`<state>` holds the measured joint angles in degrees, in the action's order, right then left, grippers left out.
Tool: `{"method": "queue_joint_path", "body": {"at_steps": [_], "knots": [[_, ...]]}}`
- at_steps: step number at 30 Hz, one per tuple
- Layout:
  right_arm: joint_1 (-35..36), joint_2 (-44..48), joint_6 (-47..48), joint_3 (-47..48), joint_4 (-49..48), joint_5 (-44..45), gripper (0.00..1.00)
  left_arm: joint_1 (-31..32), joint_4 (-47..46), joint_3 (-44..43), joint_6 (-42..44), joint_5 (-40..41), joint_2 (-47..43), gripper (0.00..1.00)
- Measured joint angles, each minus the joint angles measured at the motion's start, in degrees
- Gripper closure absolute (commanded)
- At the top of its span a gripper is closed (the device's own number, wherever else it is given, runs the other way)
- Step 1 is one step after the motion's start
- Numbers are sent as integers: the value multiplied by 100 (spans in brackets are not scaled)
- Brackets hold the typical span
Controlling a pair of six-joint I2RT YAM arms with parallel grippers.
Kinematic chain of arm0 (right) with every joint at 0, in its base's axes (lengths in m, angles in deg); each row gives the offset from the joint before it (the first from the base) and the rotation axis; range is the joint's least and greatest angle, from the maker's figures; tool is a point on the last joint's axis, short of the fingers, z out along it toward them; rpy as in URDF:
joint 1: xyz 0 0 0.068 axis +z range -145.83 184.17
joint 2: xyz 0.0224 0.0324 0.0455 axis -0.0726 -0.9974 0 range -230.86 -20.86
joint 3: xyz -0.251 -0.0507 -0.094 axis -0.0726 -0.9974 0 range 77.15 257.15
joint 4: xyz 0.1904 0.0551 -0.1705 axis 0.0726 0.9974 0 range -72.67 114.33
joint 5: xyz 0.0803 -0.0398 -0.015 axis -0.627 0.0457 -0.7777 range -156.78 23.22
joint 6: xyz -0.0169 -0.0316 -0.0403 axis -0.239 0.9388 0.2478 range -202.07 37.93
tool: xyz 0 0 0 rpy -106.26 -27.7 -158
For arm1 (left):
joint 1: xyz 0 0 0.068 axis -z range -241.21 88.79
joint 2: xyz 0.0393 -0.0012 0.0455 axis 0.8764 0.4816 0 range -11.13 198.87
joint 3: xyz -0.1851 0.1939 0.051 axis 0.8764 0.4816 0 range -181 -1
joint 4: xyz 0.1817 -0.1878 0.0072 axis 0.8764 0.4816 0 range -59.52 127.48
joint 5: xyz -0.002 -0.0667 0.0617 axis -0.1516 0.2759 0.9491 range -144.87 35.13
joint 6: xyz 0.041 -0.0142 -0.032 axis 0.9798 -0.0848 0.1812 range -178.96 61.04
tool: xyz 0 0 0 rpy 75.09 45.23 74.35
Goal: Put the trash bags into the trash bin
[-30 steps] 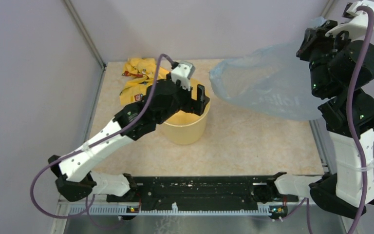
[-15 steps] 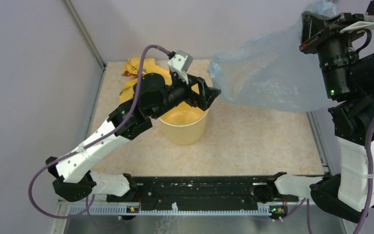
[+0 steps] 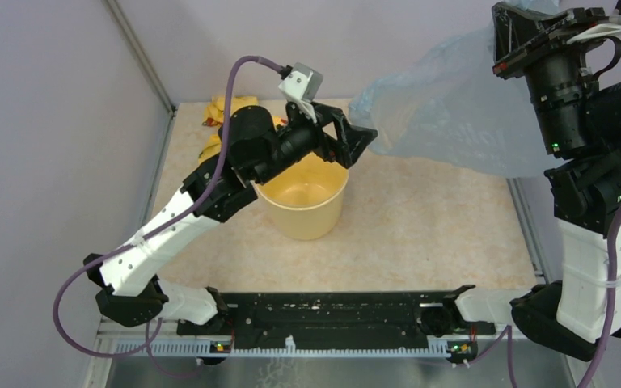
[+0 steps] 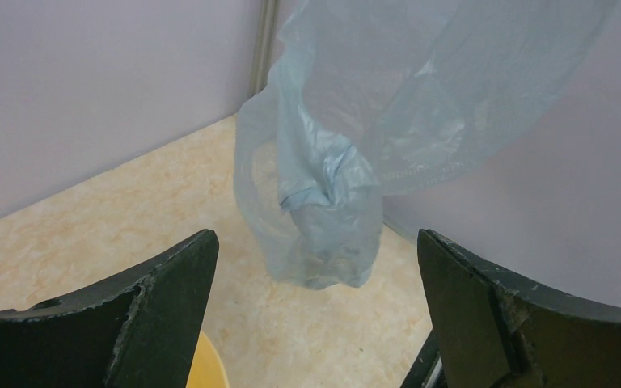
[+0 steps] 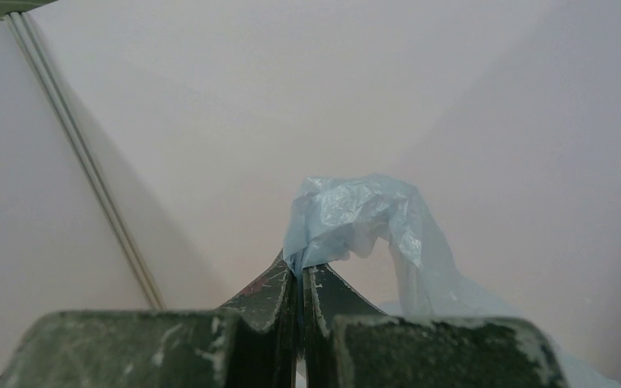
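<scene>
Lying at the far left corner of the surface (image 3: 437, 234), a crumpled yellow cloth (image 3: 217, 107) is partly hidden behind the left arm. The left tool (image 3: 349, 137) hangs above the far rim of the trash bin (image 3: 307, 218), jaws spread wide and empty, facing the bag. The bin stands upright on the surface, mouth up. To its right the trash bag (image 3: 453, 121) – thin, pale blue, translucent – hangs raised in the air, wholly outside the bin, its left end just beside the left tool's fingertips. At far right, held high, the right tool (image 5: 299, 279) is clamped tight on a bunched corner of the bag.
</scene>
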<state>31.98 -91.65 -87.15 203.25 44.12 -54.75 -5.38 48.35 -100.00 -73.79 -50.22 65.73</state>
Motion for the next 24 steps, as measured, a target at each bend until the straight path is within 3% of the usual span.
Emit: {"method": "queue_joint_path", "body": {"at_steps": [8, 10, 13, 20, 22, 24], "knots": [[2, -37, -22, -9, -72, -98, 100, 0, -31, 219, -118, 160, -291, 2], [0, -39, -55, -9, -81, -142, 100, 0, 13, 216, -131, 295, -225, 6], [2, -44, -133, -9, -92, -256, 100, 0, 55, 205, -151, 538, -17, 27], [0, -184, -621, 4, -256, -949, 100, 0, 317, -116, 46, 994, 343, 93], [0, -282, -820, 61, -387, -1215, 100, 0, 363, -271, 120, 1097, 332, 100], [0, -407, -1071, 83, -603, -1488, 100, 0, 361, -396, 197, 1226, 262, 100]]}}
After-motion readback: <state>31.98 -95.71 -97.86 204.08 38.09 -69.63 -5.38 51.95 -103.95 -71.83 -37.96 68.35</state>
